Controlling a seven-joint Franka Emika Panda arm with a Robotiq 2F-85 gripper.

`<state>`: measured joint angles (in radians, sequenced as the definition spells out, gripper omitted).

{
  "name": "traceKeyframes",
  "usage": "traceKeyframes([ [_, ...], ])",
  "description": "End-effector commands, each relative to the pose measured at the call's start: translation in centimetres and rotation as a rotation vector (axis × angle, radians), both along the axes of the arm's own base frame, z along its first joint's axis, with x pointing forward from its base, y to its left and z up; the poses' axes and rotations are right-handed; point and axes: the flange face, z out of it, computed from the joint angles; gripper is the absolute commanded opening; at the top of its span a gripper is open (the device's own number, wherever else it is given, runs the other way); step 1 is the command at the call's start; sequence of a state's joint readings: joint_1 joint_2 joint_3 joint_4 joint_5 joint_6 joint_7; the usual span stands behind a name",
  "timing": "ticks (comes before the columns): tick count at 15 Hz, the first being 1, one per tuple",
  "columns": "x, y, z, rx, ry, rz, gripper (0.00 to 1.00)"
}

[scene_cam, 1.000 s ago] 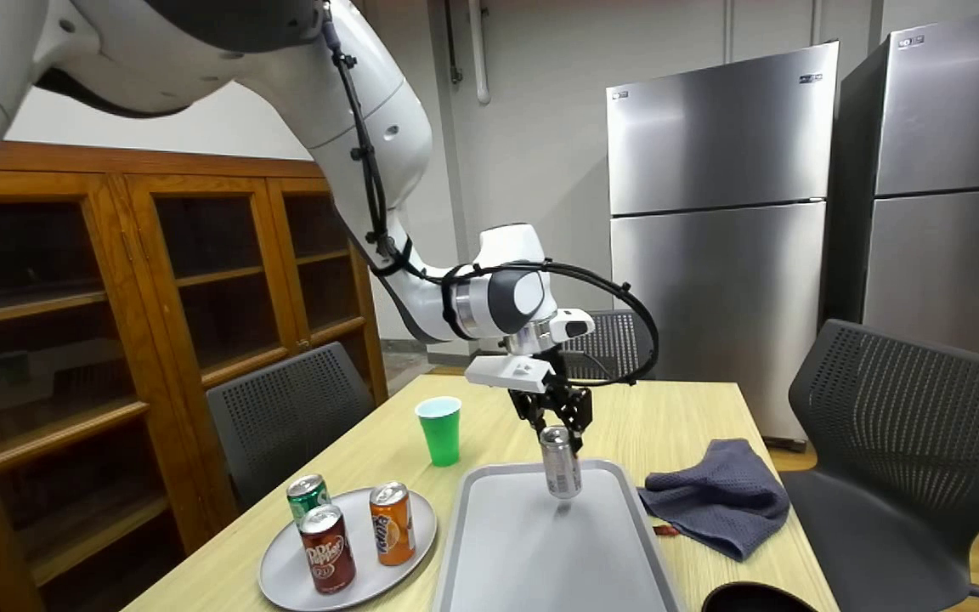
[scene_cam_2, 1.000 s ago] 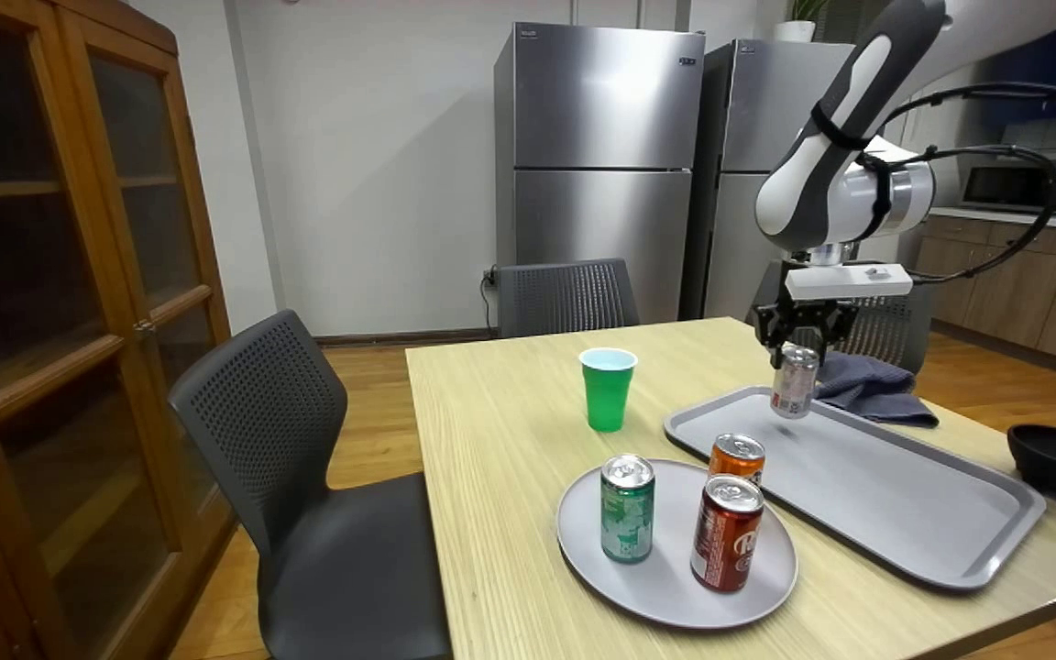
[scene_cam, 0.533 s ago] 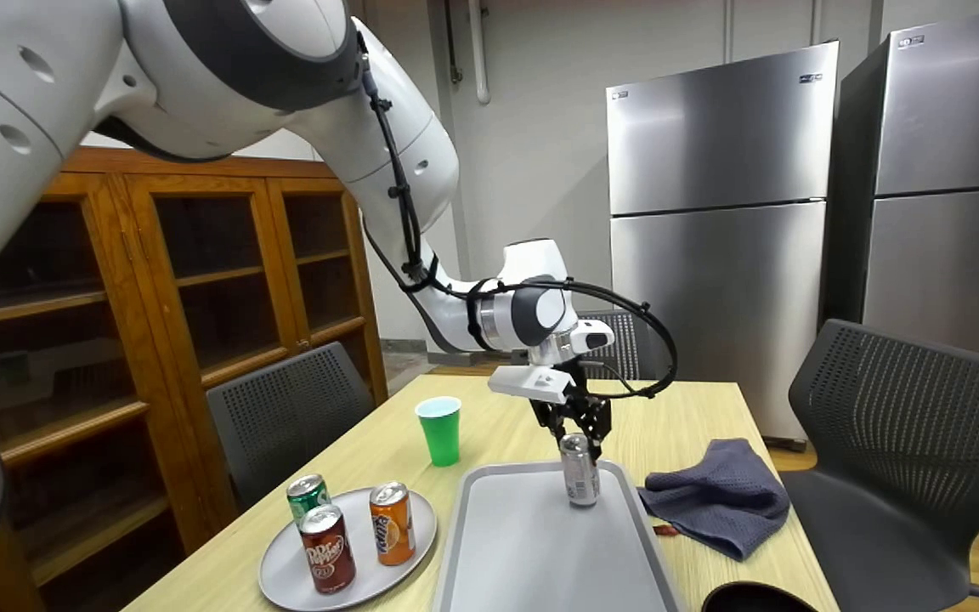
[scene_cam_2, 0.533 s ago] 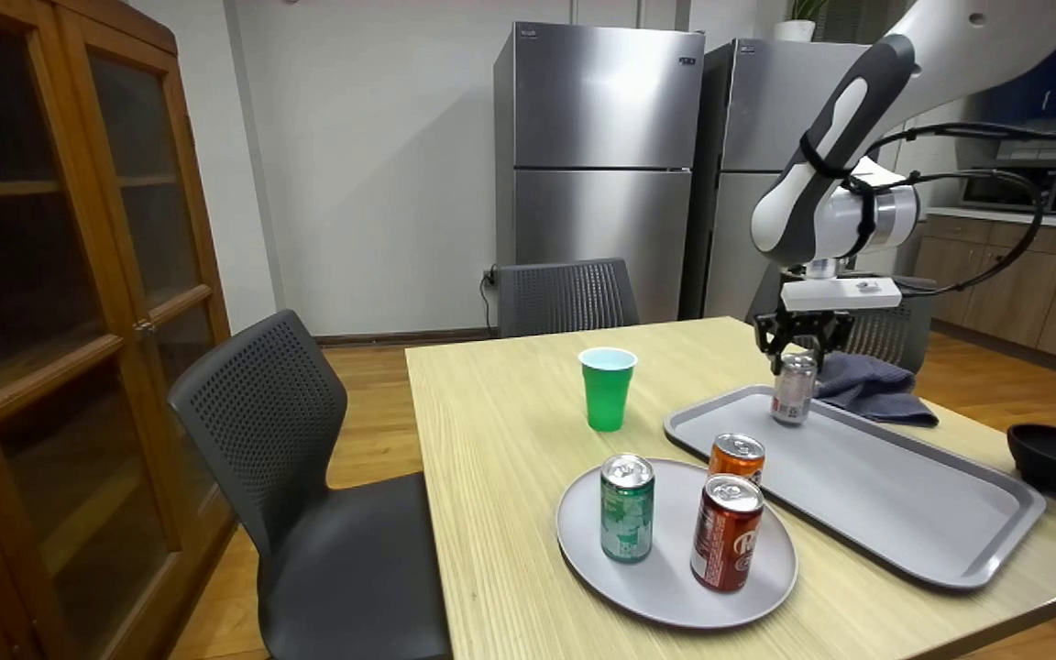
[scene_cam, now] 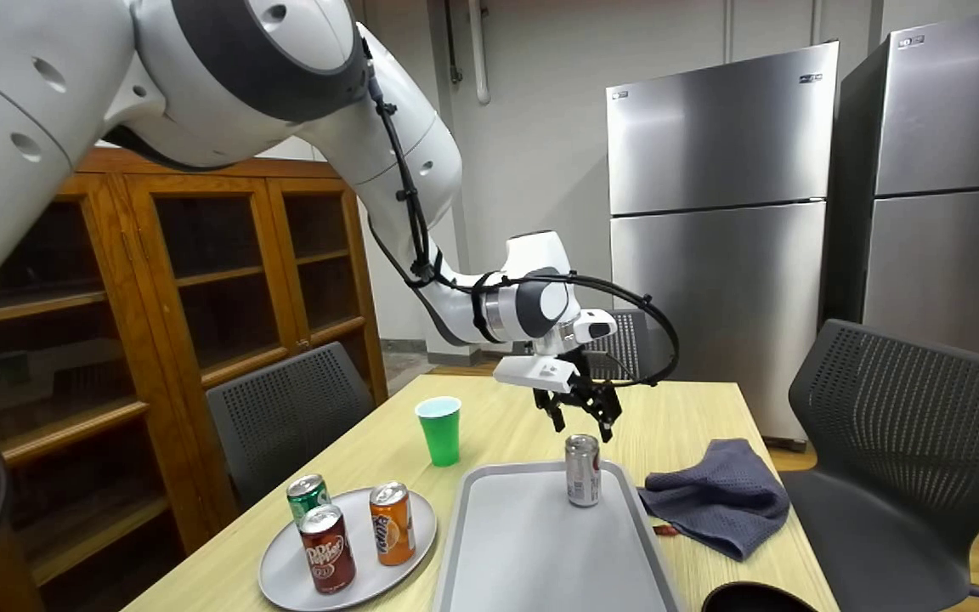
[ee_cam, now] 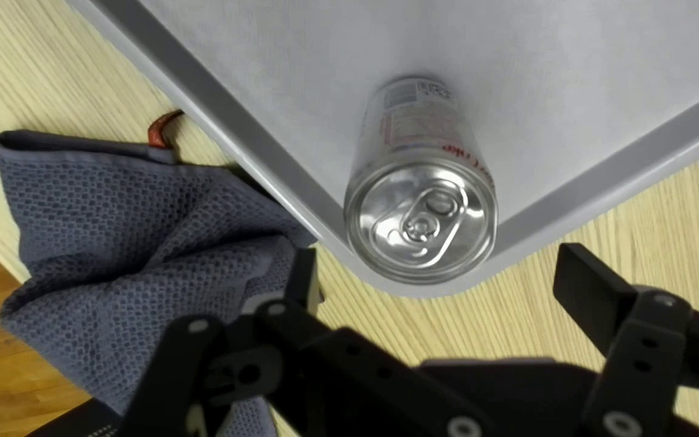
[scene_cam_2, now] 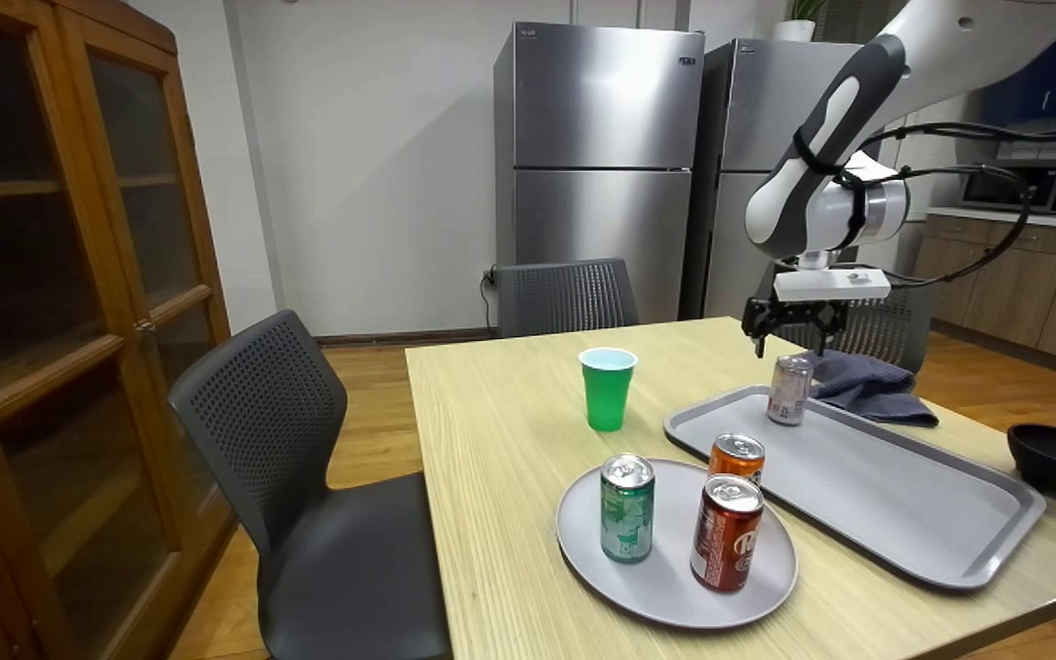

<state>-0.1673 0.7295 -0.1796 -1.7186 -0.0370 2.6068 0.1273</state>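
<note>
Silver can stands upright on the grey tray, inside its rim and near a rounded corner; red "Coke" lettering shows on its side in the wrist view. Just above it hangs the gripper, pointing down, its jaws spread wide apart. In the wrist view the black fingers lie out to either side of its top, a gap showing on each side, so the grip is free of it and the tray alone bears it. In both exterior views the fingertips show close to the height of its top. A blue-grey cloth lies crumpled on the table, close against the tray's edge. Across the tray from it, a round plate holds a green can, an orange can and a dark red can, all upright. Near the plate stands a green cup
</note>
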Motion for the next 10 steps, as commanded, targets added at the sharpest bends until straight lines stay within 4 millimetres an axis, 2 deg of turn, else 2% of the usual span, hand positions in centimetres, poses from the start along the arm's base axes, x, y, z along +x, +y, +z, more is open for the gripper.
traceKeyframes([
  [1, 0.0, 1.0, 2.7, 0.007, -0.031, 0.008, 1.00],
  [5, -0.3, 3.7, 4.3, 0.012, -0.050, 0.024, 1.00],
  [10, -1.3, 8.8, 6.1, 0.019, -0.066, 0.055, 1.00],
])
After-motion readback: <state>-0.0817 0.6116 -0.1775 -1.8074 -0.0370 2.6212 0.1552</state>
